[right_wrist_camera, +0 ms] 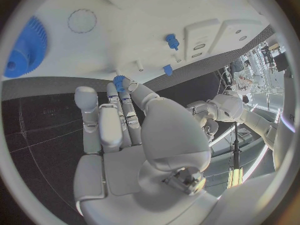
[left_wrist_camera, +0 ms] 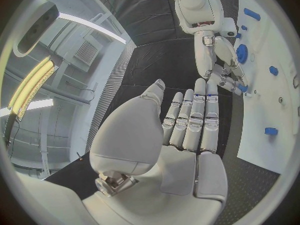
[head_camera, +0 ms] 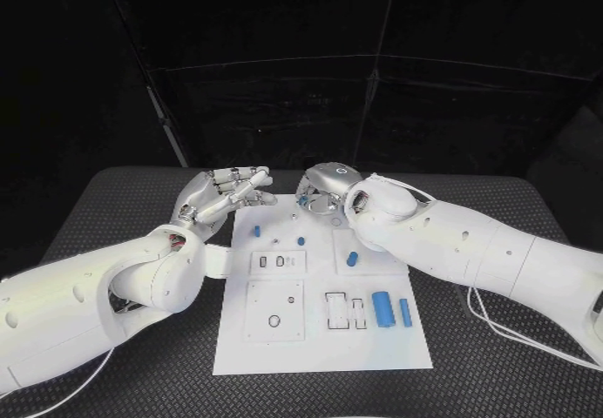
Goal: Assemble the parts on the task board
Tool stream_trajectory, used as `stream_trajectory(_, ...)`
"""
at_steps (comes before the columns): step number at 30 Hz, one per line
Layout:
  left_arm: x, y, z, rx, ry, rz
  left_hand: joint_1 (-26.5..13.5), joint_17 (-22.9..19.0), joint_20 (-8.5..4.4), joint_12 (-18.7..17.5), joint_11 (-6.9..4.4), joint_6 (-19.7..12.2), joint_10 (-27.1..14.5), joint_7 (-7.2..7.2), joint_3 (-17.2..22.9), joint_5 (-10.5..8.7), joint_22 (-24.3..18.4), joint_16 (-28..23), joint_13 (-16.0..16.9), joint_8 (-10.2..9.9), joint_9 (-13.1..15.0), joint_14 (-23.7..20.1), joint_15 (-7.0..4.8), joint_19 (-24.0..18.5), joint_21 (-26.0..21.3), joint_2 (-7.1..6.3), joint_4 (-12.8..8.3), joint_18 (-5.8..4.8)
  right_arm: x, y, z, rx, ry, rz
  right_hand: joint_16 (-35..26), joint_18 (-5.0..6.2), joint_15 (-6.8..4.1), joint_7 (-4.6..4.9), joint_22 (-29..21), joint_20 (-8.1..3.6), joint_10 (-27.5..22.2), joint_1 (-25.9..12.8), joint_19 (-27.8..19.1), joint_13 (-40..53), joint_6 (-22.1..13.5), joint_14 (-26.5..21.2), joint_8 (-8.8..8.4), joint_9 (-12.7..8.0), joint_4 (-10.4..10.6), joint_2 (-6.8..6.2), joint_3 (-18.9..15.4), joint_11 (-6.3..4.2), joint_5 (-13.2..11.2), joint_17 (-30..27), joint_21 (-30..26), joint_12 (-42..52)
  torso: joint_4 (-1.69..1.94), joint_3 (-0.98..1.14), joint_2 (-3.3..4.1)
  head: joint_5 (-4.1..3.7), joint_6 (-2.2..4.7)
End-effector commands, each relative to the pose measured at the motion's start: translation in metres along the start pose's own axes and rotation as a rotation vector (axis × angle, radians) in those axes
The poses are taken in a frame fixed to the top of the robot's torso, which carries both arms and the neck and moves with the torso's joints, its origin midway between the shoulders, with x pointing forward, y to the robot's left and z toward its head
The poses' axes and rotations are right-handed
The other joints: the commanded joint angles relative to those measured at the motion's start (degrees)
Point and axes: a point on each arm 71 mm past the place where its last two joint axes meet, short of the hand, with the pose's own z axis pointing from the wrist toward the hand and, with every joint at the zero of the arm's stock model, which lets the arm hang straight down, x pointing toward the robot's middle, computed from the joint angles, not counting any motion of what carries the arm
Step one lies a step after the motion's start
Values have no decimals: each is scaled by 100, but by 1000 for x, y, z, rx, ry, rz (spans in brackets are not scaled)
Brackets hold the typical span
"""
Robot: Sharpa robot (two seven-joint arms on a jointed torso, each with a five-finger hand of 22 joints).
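Observation:
The white task board lies in the middle of the table. My right hand hovers over the board's far edge and pinches a small blue part between thumb and fingertips; the same small blue part shows at the tips of that right hand in the left wrist view. My left hand is at the board's far left corner, fingers straight and holding nothing. On the board lie a small blue peg, another, an oblong piece and two blue cylinders.
The board has rectangular recessed blocks with slots and holes. A blue gear sits on the board at the right wrist view's rim. Black padded table surrounds the board, with cables at the right.

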Motion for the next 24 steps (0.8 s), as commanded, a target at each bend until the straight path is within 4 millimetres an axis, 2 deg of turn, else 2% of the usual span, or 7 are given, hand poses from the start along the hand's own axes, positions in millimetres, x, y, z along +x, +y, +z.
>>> stream_trajectory(1,2,-2,0,11,14,-2,59,10,20,-19,21,5,-38,12,-6,-36,-6,-22,-9,-33,-9,-33,-8,-10,-20,-3,-32,61,-3,3,4,-14,-16,-2,29,-97,50,7,10,5,66,-14,-20,-5,13,121,-11,0,2,-34,42,-19,-8,5,28,-1,3,-1,20,9,3)
stream_trajectory(14,3,-3,1,12,17,-3,60,12,21,-27,24,2,-46,12,-7,-36,-6,-25,-10,-39,-9,-34,-7,-12,-21,-2,-36,60,1,3,15,1,7,-12,31,-95,58,7,-2,14,18,-88,-32,-11,-18,116,-19,-2,56,-92,123,-11,-32,-15,29,-9,1,-10,26,22,14)
stream_trajectory(24,3,-3,1,12,17,-3,60,12,21,-27,24,2,-46,12,-7,-36,-6,-25,-10,-39,-9,-34,-7,-12,-21,-2,-36,60,7,3,17,13,72,-25,29,-93,64,5,-15,21,-20,-137,-42,-13,-40,110,-19,-2,99,-146,176,-8,-90,-34,25,-7,-13,-4,34,48,-13)
